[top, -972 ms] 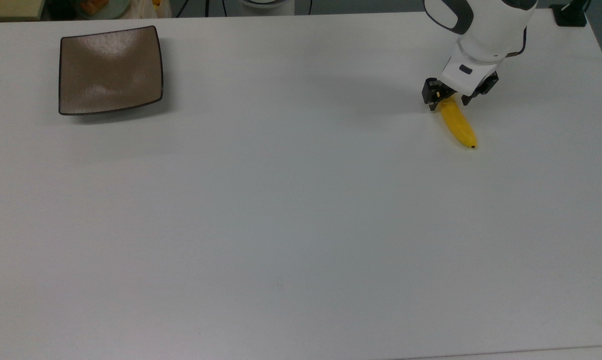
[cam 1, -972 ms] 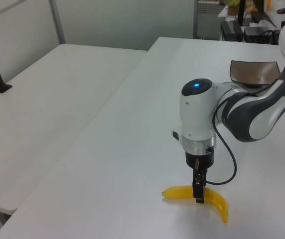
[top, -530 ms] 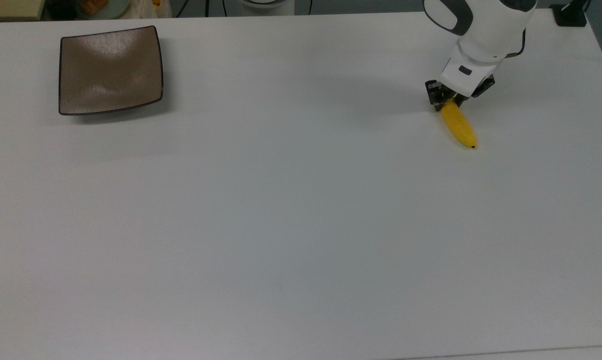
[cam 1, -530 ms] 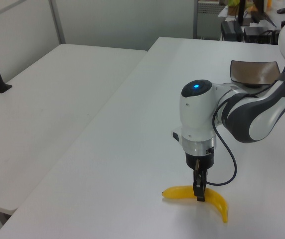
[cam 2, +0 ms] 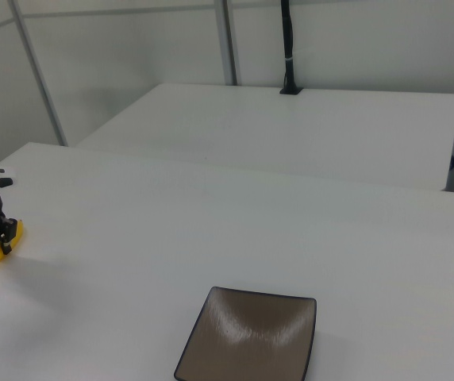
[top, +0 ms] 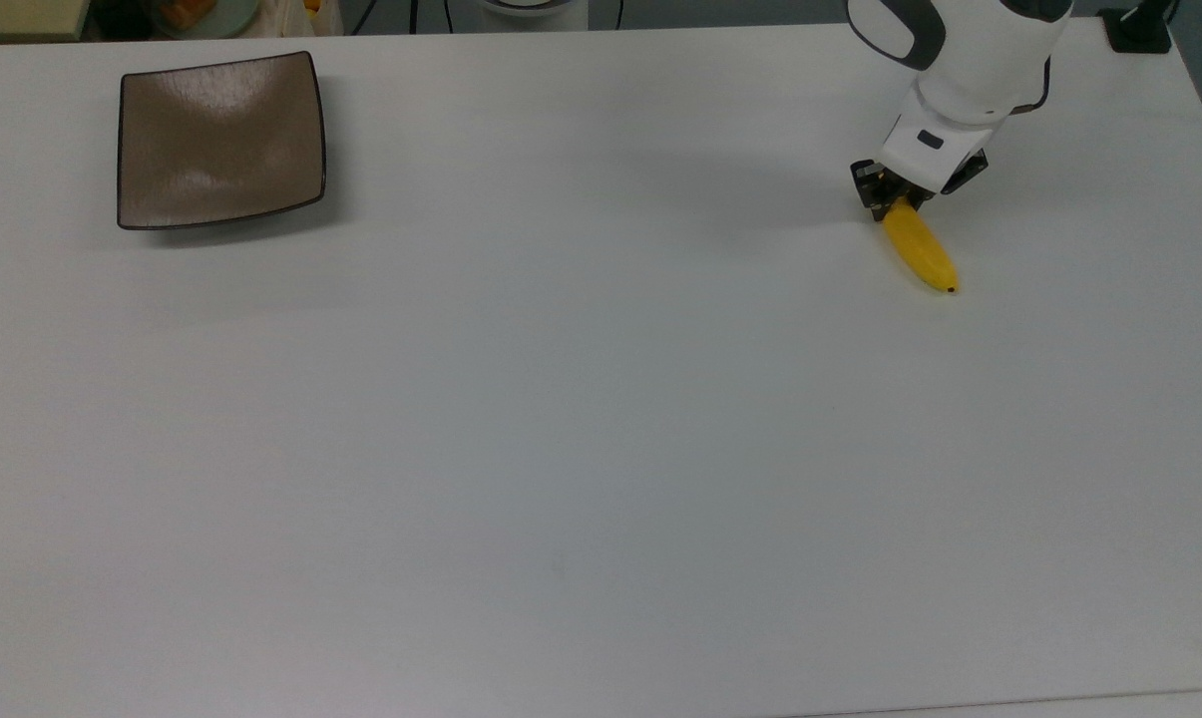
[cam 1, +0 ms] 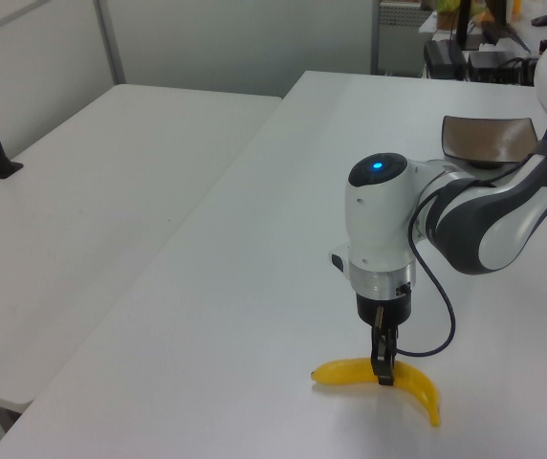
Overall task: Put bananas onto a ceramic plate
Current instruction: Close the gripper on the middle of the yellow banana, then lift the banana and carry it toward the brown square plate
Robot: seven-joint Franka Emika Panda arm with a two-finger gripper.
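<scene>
My gripper (top: 893,197) has just squeezed shut on the bananas (top: 921,251) (good!), so now I carry them to the ceramic plate (top: 219,140).

A white table (top: 561,449) spreads under the claw. Beyond it stands a second white table (cam 2: 290,127) carrying a black post (cam 2: 288,48), backed by pale wall panels (cam 2: 116,55) with grey frames.

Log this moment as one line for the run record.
phase: grasp | gripper: shut on banana, around its middle | banana: on table | plate: bare, far toward the top view's left
</scene>
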